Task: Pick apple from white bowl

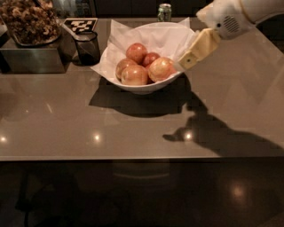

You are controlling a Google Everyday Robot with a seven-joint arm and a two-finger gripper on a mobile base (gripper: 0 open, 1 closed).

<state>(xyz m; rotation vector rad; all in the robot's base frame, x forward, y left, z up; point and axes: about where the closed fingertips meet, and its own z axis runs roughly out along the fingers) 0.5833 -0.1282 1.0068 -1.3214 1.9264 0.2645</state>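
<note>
The white bowl (143,87), lined with white paper, stands at the back middle of the brown table and holds several apples. The apple (161,68), the largest one with yellow-orange skin and a red blush, lies at the bowl's right side. A smaller dark-red apple (151,57) lies behind it, and yellow-red apples (134,75) lie to its left. My gripper (184,62) reaches in from the upper right. Its tip is at the bowl's right rim, just right of the apple and not holding anything.
A small dark glass cup (87,48) stands left of the bowl. A metal tray (31,62) with dried brown pieces is at the far left. A black-and-white marker (80,24) and a can (164,11) are at the back. The table's front edge (133,158) runs across.
</note>
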